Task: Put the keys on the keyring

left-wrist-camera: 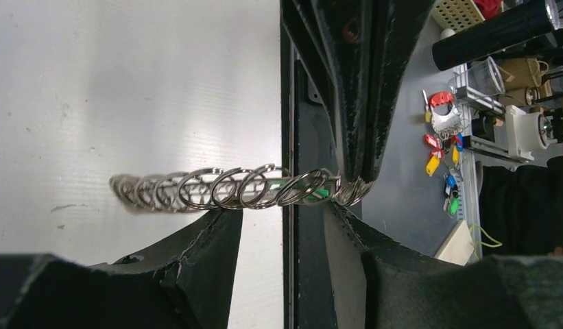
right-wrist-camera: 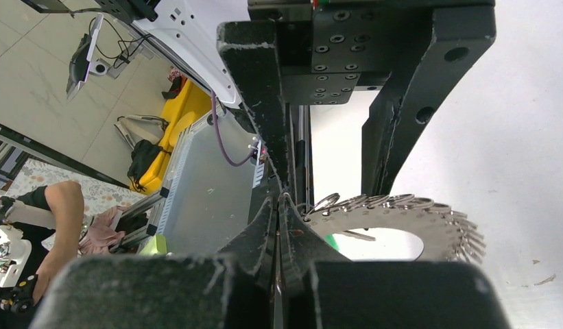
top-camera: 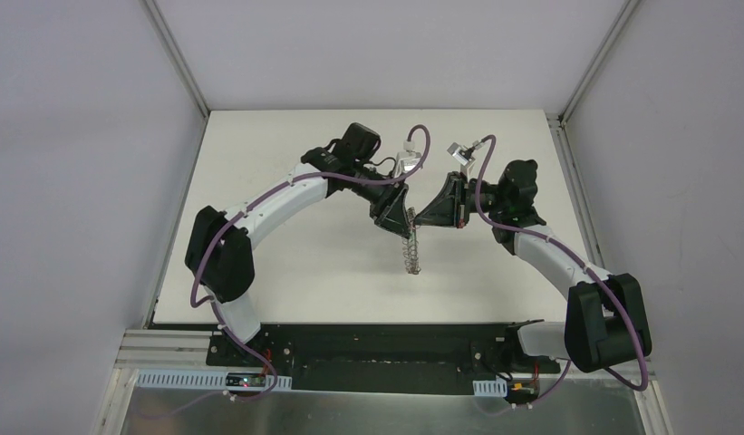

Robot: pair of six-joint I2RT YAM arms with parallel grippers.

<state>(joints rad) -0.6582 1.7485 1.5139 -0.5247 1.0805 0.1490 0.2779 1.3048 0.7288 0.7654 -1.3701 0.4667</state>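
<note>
The keyring (top-camera: 411,254) hangs edge-on over the middle of the table, where the two grippers meet. In the left wrist view the keyring (left-wrist-camera: 196,188) is a row of wire loops, and the key's green head (left-wrist-camera: 321,194) shows through them. My right gripper (left-wrist-camera: 350,179) is shut on a loop at the ring's end. My left gripper (left-wrist-camera: 280,211) is open, one fingertip (left-wrist-camera: 223,223) just under the loops. In the right wrist view the flat grey keyring (right-wrist-camera: 402,216) stands beside my shut right gripper (right-wrist-camera: 280,202). The key (right-wrist-camera: 331,241) lies behind the plate, its blade in the hole.
The white table (top-camera: 286,263) is walled by grey panels left, right and behind. The black base rail (top-camera: 377,349) runs along the near edge. Off the table, bunches of coloured keys (left-wrist-camera: 443,157) lie on a bench, and a person (right-wrist-camera: 59,205) stands there.
</note>
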